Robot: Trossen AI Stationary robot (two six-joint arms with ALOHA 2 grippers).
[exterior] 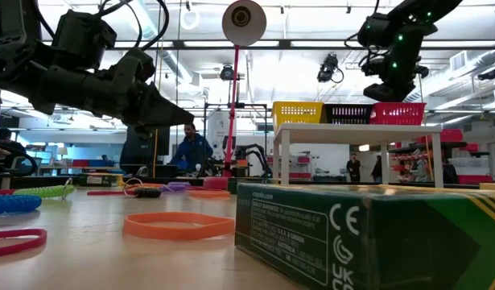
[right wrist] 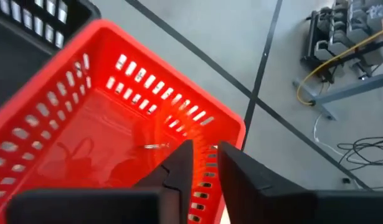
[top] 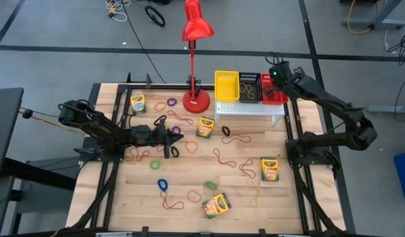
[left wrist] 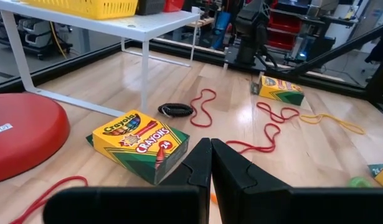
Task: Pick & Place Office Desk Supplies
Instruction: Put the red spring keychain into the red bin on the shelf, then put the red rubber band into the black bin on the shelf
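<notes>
R claw (right wrist: 200, 163) slightly open over red basket (right wrist: 66, 118); L claw (left wrist: 210, 163) closed, empty.

Red basket (right wrist: 85, 124) — red rubber band

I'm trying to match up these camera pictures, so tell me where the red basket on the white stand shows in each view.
High view: red basket at the right end of the white stand, under the right claw.
Low view: upper right, on the stand, beside the black basket.
Left wrist view: only a red sliver at the top edge, probably it.
Right wrist view: fills the left.
Shared landmark: the white stand.
</notes>
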